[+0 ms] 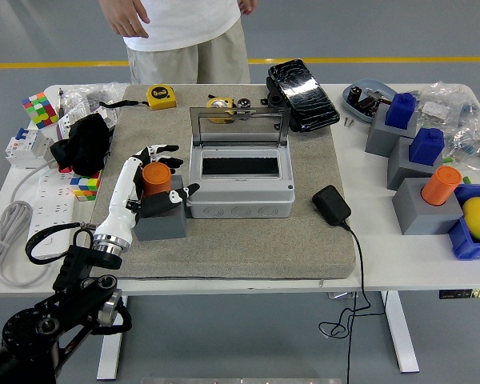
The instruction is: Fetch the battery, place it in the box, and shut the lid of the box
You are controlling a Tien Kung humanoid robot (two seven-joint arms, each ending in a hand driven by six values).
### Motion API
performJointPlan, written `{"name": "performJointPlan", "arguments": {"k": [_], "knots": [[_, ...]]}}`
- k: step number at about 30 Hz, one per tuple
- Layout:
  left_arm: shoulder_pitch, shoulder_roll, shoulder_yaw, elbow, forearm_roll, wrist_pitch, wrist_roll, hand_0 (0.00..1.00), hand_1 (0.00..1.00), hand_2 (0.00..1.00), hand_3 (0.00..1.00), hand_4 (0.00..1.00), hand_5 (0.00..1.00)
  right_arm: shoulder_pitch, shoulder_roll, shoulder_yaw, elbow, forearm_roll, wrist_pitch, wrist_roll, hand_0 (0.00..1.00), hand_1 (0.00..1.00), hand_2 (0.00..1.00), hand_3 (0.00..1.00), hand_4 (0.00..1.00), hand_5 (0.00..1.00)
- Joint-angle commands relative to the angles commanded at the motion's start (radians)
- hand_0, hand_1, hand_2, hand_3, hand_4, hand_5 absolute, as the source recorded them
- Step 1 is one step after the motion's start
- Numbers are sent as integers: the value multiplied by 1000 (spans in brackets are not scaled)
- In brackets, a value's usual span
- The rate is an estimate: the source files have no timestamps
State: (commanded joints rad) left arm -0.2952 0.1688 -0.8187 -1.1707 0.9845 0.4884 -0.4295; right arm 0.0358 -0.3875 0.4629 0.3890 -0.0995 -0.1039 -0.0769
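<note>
We are cupping our left hand (154, 174) around the upright orange cylindrical battery (154, 176), fingers (165, 149) spread behind it, thumb in front, not yet clamping.

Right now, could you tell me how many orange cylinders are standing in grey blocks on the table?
2: one orange cylinder at the left hand, beside the open box; the other orange cylinder at the table's right end.

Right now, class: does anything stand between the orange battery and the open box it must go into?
Nothing visible does. The battery sits upright in its gray holder, directly left of the box, whose lid stands open.
</note>
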Motion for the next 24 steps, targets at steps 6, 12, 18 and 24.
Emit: {"name": "performJointPlan", "arguments": {"k": [6,12,18,24], "knots": [[-12,-7,7,19,-47,2,-18,250,270,321,405,880,2,0,0,0,0,0,-1,0,624,647,666,571,987,530],[-20,-16,7,39,-78,-7,-29,170,133,186,230,665,2,0,1,-2,0,1,-1,1,625,647,665,571,987,530],[-23,-23,2,38,-86,-5,-48,136,110,132,189,484,2,-1,2,-4,0,3,-4,10,625,647,665,570,987,531],[-30,-26,-5,27,-66,-8,-43,137,109,127,199,481,2,0,2,-3,0,4,-6,14,625,646,665,571,988,529]]}}
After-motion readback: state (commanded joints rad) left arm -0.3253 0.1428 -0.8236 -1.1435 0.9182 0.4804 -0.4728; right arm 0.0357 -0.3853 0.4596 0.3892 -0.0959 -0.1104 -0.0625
